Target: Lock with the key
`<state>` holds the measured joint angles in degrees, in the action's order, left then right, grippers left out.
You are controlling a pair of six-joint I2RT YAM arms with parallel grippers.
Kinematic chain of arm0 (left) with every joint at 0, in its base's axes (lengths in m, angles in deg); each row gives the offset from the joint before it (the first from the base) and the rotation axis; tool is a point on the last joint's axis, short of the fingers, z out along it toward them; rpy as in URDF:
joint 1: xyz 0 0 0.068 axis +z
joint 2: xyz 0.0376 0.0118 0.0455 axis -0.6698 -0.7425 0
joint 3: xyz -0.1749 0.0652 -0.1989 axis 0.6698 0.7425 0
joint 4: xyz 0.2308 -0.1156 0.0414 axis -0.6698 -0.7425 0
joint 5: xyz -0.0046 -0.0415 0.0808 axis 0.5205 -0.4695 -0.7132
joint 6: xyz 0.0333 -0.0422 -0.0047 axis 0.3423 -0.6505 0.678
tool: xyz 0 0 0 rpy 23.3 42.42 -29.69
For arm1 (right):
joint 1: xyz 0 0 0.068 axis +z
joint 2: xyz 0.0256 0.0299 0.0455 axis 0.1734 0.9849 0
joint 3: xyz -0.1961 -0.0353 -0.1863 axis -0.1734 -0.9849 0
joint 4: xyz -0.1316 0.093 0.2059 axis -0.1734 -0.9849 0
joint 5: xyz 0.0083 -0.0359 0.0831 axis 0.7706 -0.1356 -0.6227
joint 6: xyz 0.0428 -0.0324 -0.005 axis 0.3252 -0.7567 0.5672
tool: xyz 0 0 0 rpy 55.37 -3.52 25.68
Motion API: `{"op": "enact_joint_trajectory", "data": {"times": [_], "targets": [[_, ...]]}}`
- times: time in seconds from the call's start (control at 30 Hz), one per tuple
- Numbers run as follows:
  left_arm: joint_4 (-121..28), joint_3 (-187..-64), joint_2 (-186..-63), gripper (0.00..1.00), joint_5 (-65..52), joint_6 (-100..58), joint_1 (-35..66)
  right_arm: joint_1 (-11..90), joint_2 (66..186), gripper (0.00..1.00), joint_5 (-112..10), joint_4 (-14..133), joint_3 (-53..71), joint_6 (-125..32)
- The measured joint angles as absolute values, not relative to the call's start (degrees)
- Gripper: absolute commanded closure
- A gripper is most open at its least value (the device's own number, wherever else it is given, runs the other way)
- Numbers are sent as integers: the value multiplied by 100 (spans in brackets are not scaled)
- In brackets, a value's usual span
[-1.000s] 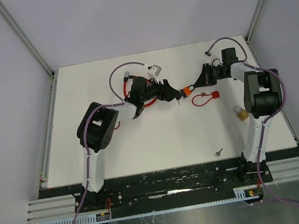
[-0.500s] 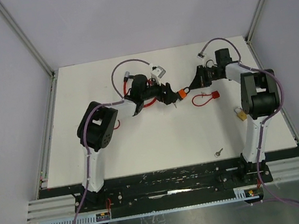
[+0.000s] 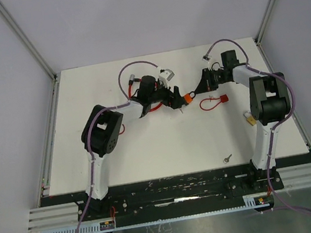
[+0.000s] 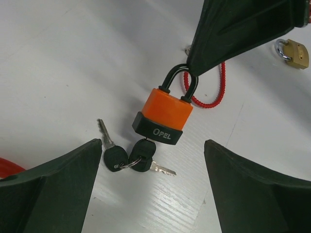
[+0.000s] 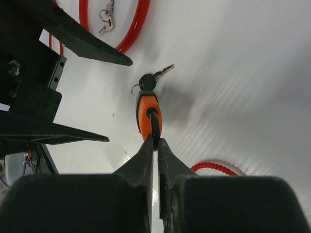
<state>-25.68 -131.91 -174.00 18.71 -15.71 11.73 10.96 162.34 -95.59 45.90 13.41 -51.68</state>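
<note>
An orange padlock (image 4: 164,112) with a black shackle hangs from my right gripper (image 5: 155,141), which is shut on the shackle. The padlock also shows in the top view (image 3: 189,97) and the right wrist view (image 5: 147,114). A bunch of black-headed keys (image 4: 131,156) hangs at the padlock's underside and touches the table; one head sits right at the keyhole. The keys also show in the right wrist view (image 5: 148,81). My left gripper (image 4: 153,194) is open and empty, its jaws wide apart on either side of the keys, just short of them. In the top view both grippers meet mid-table, left (image 3: 178,101) and right (image 3: 197,91).
A red coiled cord with a tag (image 3: 213,102) lies right of the padlock. A brass padlock (image 3: 250,117) sits by the right arm. A loose key (image 3: 227,158) lies near the front edge. A red cable lock (image 3: 138,88) with small keys (image 5: 106,19) lies behind the left gripper.
The right gripper has carried the padlock a little to the left. The left gripper has come down slightly and opened wider.
</note>
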Motion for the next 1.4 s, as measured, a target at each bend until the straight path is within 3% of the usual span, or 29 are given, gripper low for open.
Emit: {"op": "enact_joint_trajectory", "data": {"times": [0.4,0.83,1.1,1.4], "targets": [[-2924,-13351,-17544,23,1764,-1491,1088,1275,16173,100,-9564,4523,1341,-5240],[-3086,-13574,-17671,21,1760,-1429,1015,1305,16173,100,-9666,4509,1343,-5275],[-3086,-13045,-17317,20,1353,-1189,989,1310,16173,90,-9666,4295,1398,-5415],[-4131,-13515,-17168,16,236,-446,736,1284,16084,79,-9675,4144,1419,-5557]]}}
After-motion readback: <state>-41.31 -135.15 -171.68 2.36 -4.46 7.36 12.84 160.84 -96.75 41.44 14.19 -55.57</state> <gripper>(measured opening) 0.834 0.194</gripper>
